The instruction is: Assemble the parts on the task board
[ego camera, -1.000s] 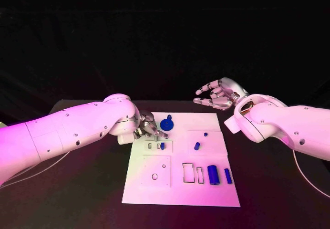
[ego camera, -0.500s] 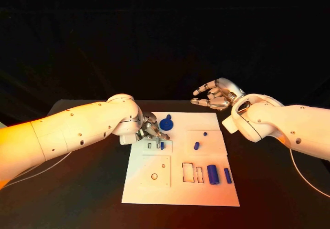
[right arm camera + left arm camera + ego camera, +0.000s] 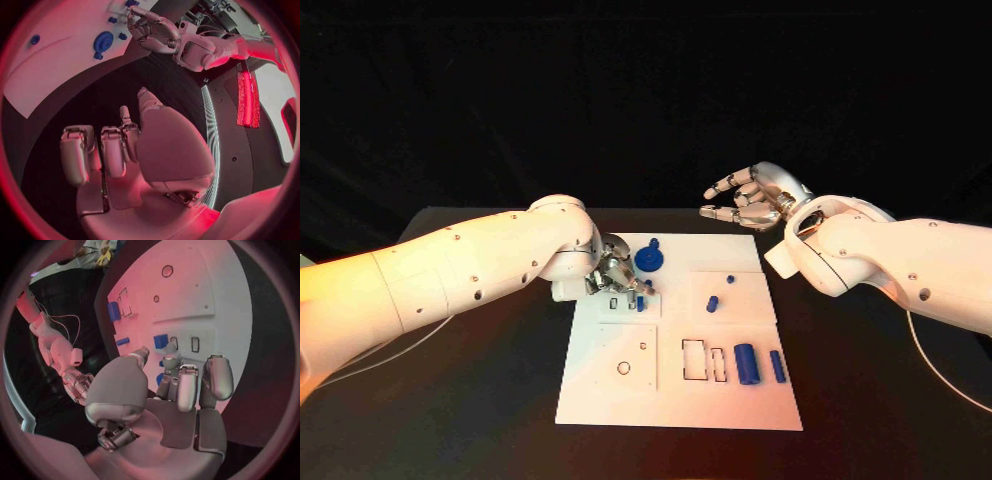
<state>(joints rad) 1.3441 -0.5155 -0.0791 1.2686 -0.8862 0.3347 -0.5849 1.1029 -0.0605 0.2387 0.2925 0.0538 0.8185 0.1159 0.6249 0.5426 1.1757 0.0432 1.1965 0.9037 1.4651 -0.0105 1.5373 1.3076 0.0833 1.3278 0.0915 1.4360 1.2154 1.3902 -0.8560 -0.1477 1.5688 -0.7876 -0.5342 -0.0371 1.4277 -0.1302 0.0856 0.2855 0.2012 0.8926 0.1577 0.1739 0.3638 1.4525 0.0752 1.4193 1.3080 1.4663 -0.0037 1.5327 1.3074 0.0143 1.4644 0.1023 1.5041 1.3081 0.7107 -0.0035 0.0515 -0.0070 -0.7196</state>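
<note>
The left hand (image 3: 610, 274) has its fingertips (image 3: 170, 361) drawn narrow round a small blue block part (image 3: 161, 341), just over two small slots in the flat white task board (image 3: 733, 400). To seat it well, I'd square the block to the slot beneath before pressing. The right hand (image 3: 750, 198) hovers well apart, fingers loosely spread and holding nothing.

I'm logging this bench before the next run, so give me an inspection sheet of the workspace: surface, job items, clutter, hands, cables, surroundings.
Surface: black table, with the white task board in the middle.
Job's things: blue gear on the board's far end; two small blue pegs right of it; two blue bars lying at the near right beside rectangular slots; two round holes at the near left.
Clutter: nothing seen.
Hands: left hand down on the board's far left, fingertips at a small blue part; whether it holds it is unclear. Right hand raised beyond the board, fingers apart, holding nothing.
Cables: thin cables trail from both arms.
Surroundings: black backdrop.
</note>
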